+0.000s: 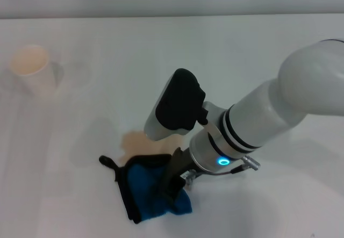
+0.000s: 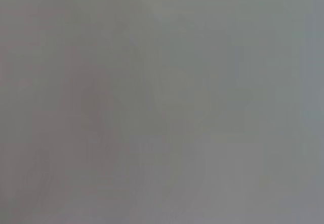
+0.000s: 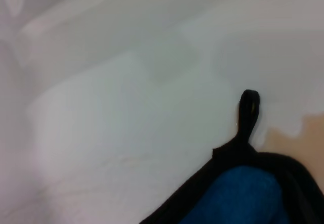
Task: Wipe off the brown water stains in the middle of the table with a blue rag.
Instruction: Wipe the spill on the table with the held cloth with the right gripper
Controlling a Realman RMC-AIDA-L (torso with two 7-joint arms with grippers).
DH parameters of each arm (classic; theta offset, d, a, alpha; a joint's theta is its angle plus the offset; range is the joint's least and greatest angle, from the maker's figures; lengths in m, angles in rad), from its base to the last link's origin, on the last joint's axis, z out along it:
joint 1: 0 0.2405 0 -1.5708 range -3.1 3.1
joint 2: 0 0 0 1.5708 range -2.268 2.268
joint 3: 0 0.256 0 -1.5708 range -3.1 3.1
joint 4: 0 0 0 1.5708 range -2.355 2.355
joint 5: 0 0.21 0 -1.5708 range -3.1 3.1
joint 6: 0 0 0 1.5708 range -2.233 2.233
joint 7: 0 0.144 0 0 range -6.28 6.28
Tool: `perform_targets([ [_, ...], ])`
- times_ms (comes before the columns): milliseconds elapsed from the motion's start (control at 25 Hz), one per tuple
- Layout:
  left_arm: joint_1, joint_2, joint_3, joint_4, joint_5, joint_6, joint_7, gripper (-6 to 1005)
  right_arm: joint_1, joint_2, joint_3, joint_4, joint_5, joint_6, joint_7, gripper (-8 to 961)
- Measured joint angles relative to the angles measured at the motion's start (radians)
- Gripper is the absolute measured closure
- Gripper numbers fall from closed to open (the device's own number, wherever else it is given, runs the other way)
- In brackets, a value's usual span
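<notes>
The robot's right arm reaches in from the right edge of the head view, slanting down toward the near middle of the table (image 1: 107, 50), its white forearm ending in a black-capped wrist with a glowing blue ring. The right gripper (image 1: 173, 187) presses its dark fingers into the blue rag (image 1: 148, 187), apparently closed on a fold of the cloth, though the wrist hides part of the grip. The left arm appears in no view, and its wrist camera returns only a featureless grey field. The table is a plain white top running back to a pale wall, with a white paper cup (image 1: 33, 69) standing at the far left, well apart from the work. The rag lies bunched on the near middle of the table, black edging turned up, its small black loop (image 3: 249, 107) pointing away to the left. The brown water stains (image 1: 134, 140) show as a tan blotch just beyond the rag, touching its far edge and partly hidden under the wrist.
</notes>
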Motion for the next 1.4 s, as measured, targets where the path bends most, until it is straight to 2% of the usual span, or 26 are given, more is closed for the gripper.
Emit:
perform_targets([
  [760, -0.005, -0.001, 0.000, 0.000, 0.000, 0.000, 0.000, 140, 0.091, -0.002, -0.066, 0.105, -0.053, 0.241, -0.001, 898],
  [1040, -0.005, -0.002, 0.000, 0.000, 0.000, 0.002, -0.001, 139, 0.092, -0.003, 0.012, 0.143, -0.144, 0.264, -0.002, 898],
  [1400, -0.004, -0.003, 0.000, -0.001, 0.000, 0.006, -0.002, 139, 0.079, -0.009, 0.171, 0.214, -0.264, 0.275, -0.002, 898],
])
